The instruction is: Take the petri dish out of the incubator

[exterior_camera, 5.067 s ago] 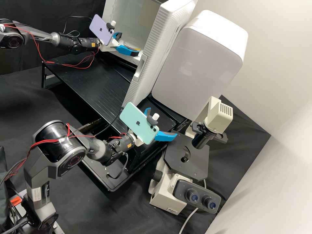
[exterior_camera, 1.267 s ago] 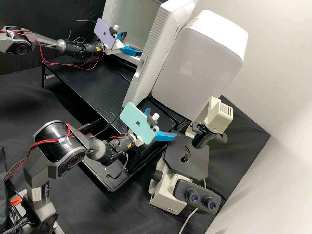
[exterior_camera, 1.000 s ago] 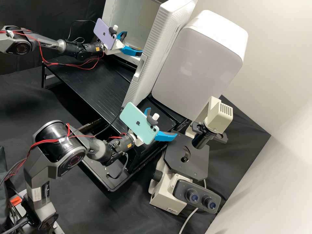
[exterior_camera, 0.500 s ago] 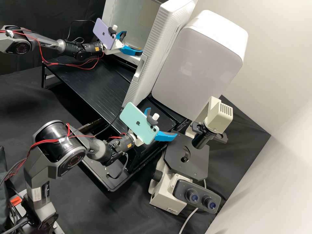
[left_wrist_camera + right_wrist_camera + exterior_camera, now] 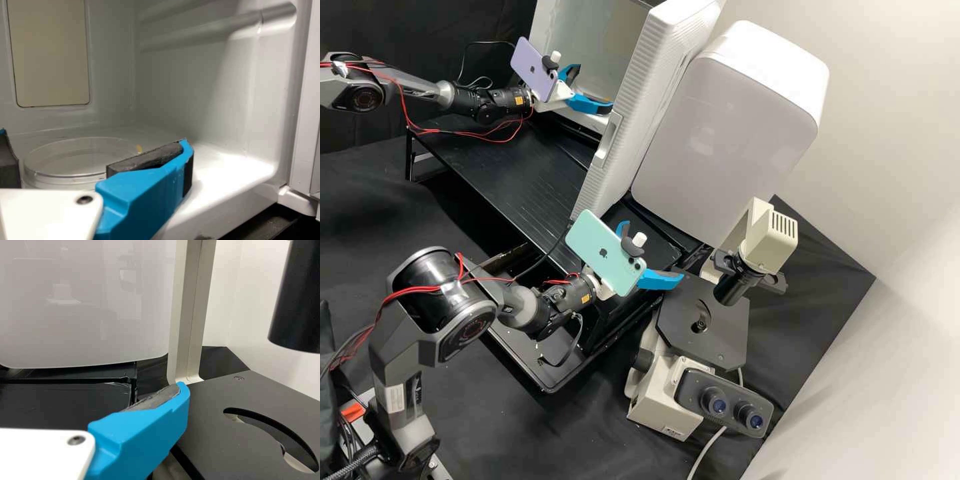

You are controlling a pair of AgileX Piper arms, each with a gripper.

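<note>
The white incubator (image 5: 587,33) stands at the back of the black shelf with its ribbed door (image 5: 640,100) swung open. On its floor lies a clear round petri dish (image 5: 75,160). My left gripper (image 5: 590,87) is inside the opening and open. In the left wrist view the left gripper (image 5: 95,145) has one blue finger on each side of the dish; I cannot tell if they touch it. My right gripper (image 5: 652,263) hangs open and holds nothing, beside the microscope stage (image 5: 703,323), and one of its fingers (image 5: 150,430) shows in the right wrist view.
A second smooth white box (image 5: 733,127) stands right of the open door. A microscope (image 5: 693,393) sits at the front right, with its dark condenser (image 5: 300,295) over the stage (image 5: 240,430). The black shelf (image 5: 513,173) runs between the two arms.
Since five seconds ago my left gripper has moved slightly down and deeper into the incubator. Over the last second it has barely shifted. The right arm has stayed still.
</note>
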